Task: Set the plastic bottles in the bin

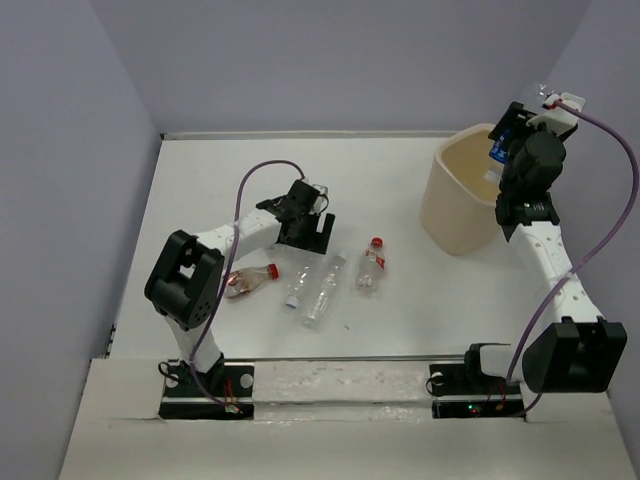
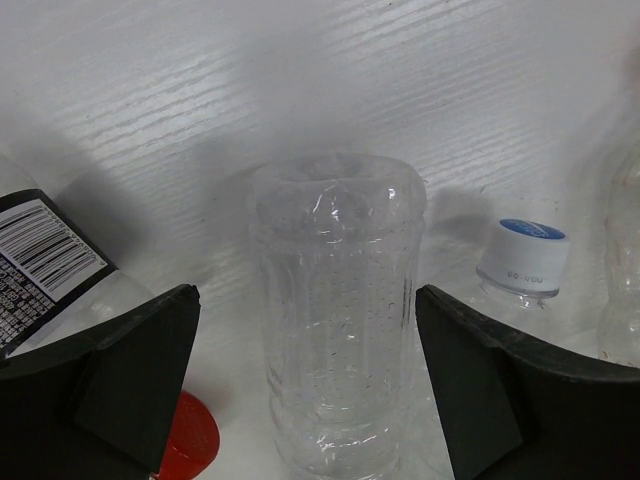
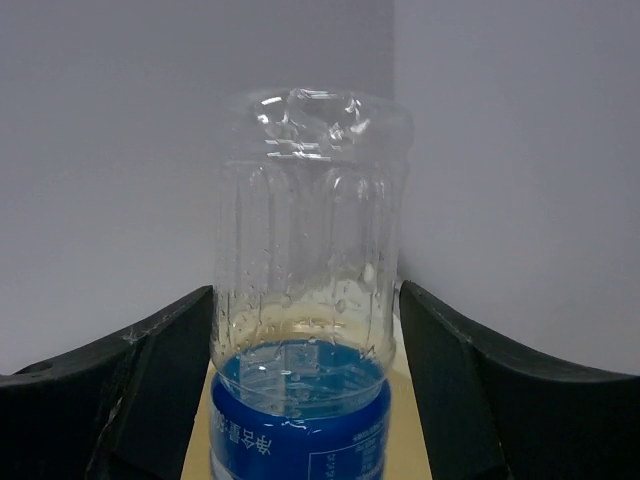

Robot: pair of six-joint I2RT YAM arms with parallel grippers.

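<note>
While four plastic bottles are lying on the near counter, the left claw is hanging wide apart over them (gripping nothing). Farther back, the right claw is clamping a blue-label bottle above the bin.

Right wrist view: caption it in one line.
Right gripper holds a clear plastic bottle with a blue label above the beige plastic bin.

On your right, a bottle stands between the right gripper's fingers, above the bin. Four bottles lie on the table, with the left gripper just behind them.
</note>
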